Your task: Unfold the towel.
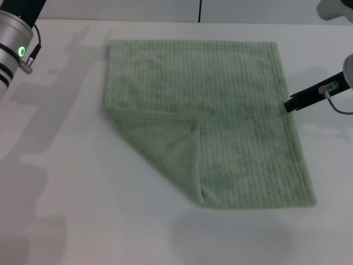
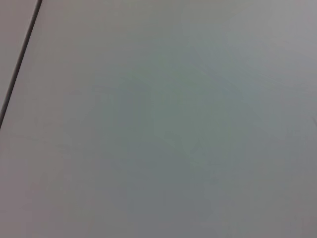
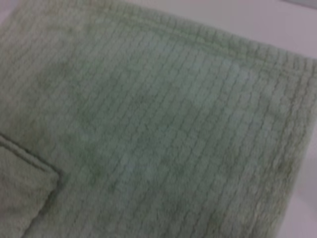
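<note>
The pale green ribbed towel (image 1: 220, 116) lies spread on the white table (image 1: 66, 182). Its near-left corner is folded over onto the cloth as a triangular flap (image 1: 165, 146), with the flap's tip near the towel's middle. My right gripper (image 1: 290, 104) shows as a dark tip just off the towel's right hem, about halfway along that side. The right wrist view looks closely down on the towel (image 3: 163, 129), with its hemmed border and a piece of the flap (image 3: 22, 198). Of my left arm (image 1: 14, 47) only a silver link shows, raised at the far left, away from the towel.
The left wrist view shows only a bare upright grey panel with a dark seam (image 2: 20, 69) at one side. A dark vertical line (image 1: 199, 11) stands behind the table's far edge. Bare tabletop surrounds the towel.
</note>
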Tool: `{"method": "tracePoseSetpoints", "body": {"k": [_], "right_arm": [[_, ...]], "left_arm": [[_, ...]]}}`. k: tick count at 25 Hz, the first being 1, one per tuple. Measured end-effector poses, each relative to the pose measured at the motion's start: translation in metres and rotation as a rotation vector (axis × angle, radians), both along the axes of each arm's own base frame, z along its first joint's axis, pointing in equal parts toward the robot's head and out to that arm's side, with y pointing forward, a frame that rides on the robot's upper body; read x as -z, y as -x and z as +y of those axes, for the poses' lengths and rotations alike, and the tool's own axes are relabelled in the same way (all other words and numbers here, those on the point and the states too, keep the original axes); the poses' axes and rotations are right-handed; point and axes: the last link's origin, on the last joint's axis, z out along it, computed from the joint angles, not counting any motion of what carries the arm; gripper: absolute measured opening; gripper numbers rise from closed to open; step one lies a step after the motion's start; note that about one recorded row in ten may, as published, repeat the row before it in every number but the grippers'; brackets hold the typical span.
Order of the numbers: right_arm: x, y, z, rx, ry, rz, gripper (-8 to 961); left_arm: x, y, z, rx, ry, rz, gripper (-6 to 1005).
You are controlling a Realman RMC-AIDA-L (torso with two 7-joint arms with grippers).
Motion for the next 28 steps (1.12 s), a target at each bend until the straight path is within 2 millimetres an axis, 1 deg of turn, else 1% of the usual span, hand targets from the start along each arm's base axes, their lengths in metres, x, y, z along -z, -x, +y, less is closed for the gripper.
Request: {"method": "tracePoseSetpoints", "body": {"k": [5, 11, 15, 20, 28], "right_arm": [[0.004, -0.002, 0.003, 0.023, 0.042, -0.012, 55], [0.004, -0.006, 0.009, 0.038, 0.048, -0.031, 55], [0.008, -0.009, 0.011, 0.037, 0.062, -0.033, 55], [0.013, -0.009, 0.013, 0.029, 0.084, -0.042, 56], [0.019, -0.015, 0.013, 0.034, 0.104, -0.056, 56]], "left_arm": [[0.001, 0.000, 0.000, 0.001, 0.001, 0.000, 580], [0.001, -0.001, 0.000, 0.003, 0.002, -0.001, 576], [0.002, -0.003, 0.001, 0.006, 0.003, -0.001, 574], [0.002, -0.004, 0.001, 0.008, 0.003, -0.002, 571], [0.003, -0.005, 0.001, 0.010, 0.004, -0.004, 566]]}}
